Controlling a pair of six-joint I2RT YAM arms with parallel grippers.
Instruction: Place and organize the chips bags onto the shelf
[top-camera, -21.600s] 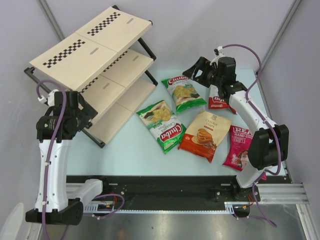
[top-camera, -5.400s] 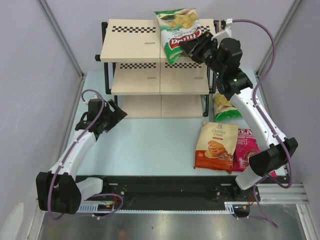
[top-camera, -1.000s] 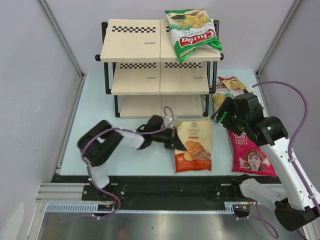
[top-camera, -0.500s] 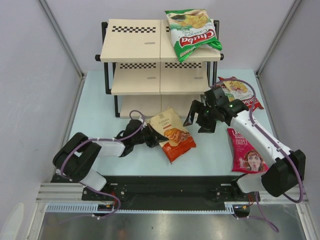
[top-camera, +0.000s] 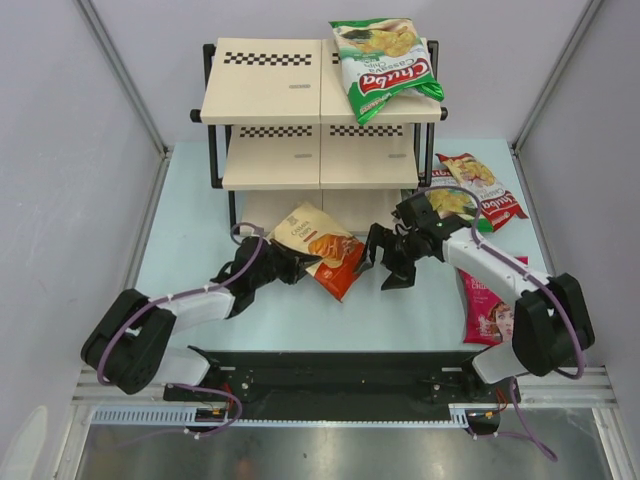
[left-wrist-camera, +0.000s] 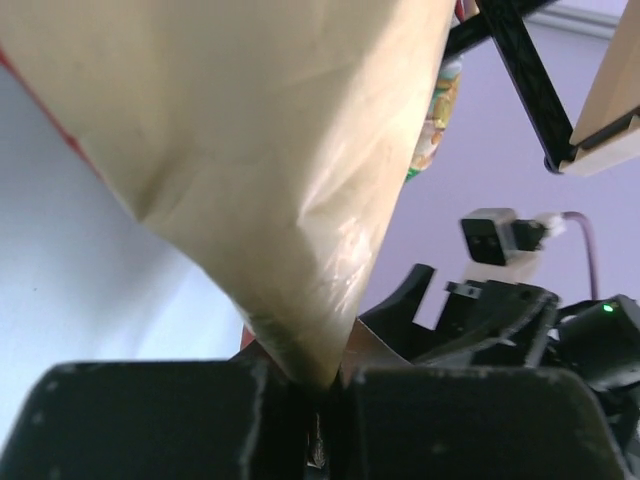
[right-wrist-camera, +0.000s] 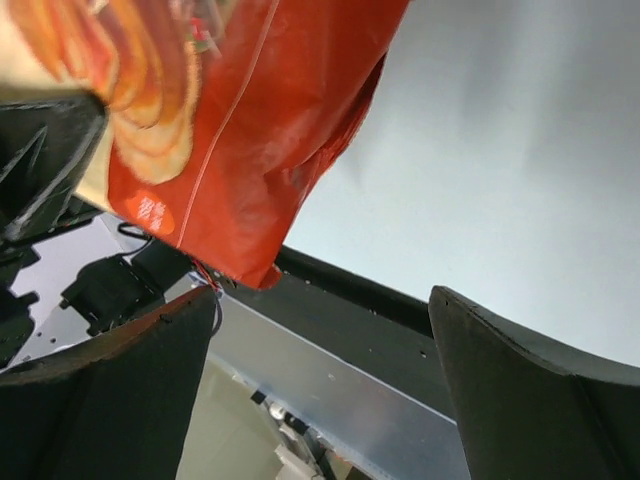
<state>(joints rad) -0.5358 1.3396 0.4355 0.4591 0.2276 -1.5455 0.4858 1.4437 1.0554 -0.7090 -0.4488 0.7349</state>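
My left gripper (top-camera: 284, 266) is shut on the left edge of the orange cassava chips bag (top-camera: 322, 247), holding it tilted just in front of the shelf (top-camera: 262, 95). In the left wrist view the bag's beige back (left-wrist-camera: 270, 150) is pinched in the left gripper (left-wrist-camera: 322, 388). My right gripper (top-camera: 386, 264) stands open beside the bag's right edge. In the right wrist view the bag's orange lower corner (right-wrist-camera: 270, 130) hangs above the right gripper (right-wrist-camera: 325, 372), whose jaws hold nothing. One green Chuba bag (top-camera: 385, 62) lies on the top tier.
A second green bag (top-camera: 450, 204) and a red-and-white bag (top-camera: 480, 186) lie right of the shelf, partly behind my right arm. A magenta bag (top-camera: 490, 308) lies at the right front. The black front rail (top-camera: 330, 370) runs along the near edge.
The left gripper has carried the orange bag back and left toward the shelf's bottom tier. The right gripper has swung left and down to the bag's edge, opening wider.
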